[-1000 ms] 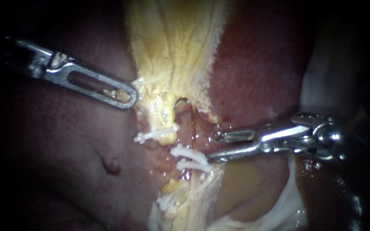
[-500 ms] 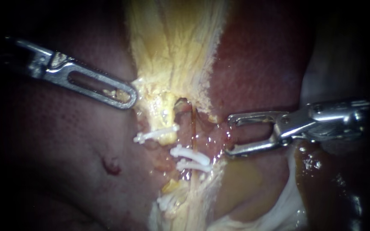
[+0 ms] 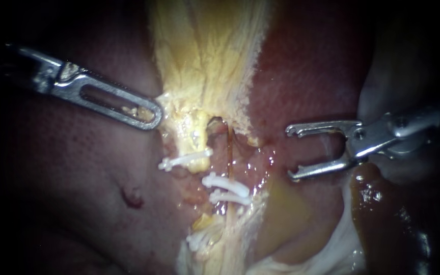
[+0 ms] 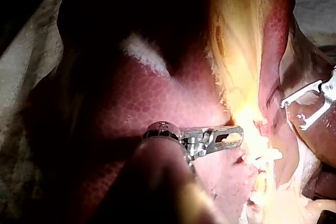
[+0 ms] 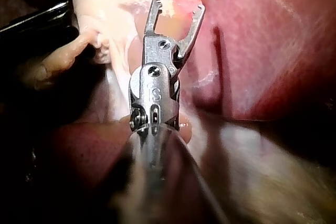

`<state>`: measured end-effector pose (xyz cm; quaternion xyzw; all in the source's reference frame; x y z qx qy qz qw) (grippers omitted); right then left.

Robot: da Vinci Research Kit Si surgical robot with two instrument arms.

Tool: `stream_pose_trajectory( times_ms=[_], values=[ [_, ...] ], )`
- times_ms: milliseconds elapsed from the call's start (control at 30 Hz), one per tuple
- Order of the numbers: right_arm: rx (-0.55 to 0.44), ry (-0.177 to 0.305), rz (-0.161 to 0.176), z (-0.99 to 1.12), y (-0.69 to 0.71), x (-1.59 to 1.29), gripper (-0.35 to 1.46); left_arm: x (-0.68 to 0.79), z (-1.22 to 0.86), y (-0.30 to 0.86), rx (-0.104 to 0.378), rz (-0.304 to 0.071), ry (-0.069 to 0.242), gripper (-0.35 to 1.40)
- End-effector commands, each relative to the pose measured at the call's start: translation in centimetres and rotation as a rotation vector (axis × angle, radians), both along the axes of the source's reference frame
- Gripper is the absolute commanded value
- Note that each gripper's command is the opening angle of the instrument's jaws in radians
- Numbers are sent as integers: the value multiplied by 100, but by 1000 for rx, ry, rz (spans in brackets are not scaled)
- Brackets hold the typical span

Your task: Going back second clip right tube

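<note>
2 white clips sit across the right tube. The upper clip lies just above the lower clip, close to it but apart. Both lie crosswise and look fully closed round the thin reddish tube.

The pincer of my right instrument stands wide open and holds nothing, with no clip between its jaws. From the right wrist, the right instrument shows the same empty gap. It hangs over the liver, off to the side of the clips and apart from the tube. I judge that this suits backing away once the clip is on, since jaws spread this far from the tube cannot snag it.

The pincer of my left instrument looks closed on the edge of the pale yellow tissue, I judge to keep the tubes stretched and exposed. 1 more clip crosses the left tube.
</note>
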<state>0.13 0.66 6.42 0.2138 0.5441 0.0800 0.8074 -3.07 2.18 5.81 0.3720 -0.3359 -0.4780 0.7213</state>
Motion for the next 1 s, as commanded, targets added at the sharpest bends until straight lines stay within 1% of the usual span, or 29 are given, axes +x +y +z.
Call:
stream_pose_trajectory(
  times_ms=[33, 300, 400, 633, 767, 867, 1000],
  values=[
    [0, 2, 0, 0, 1, 0, 50, -1, 1, 0, 0, 0, 0, -35],
    [-5, 4, -3, -1, 0, -2, 50, -5, 5, -1, -2, -2, 2, -35],
    [-6, 4, -4, -1, 0, -3, 50, -12, 12, -3, -6, -5, 5, -35],
    [-6, 5, -4, -1, -1, -4, 50, -35, 33, -14, -3, 9, -5, -35],
    [-6, 5, -4, -1, -1, -4, 50, -46, 50, -18, -4, 16, -3, -35],
    [-6, 5, -4, -1, -1, -4, 50, -50, 58, -20, -7, 19, 0, -35],
    [-6, 5, -4, -1, -1, -4, 50, -54, 61, -22, -7, 22, 2, -35]
  ],
)
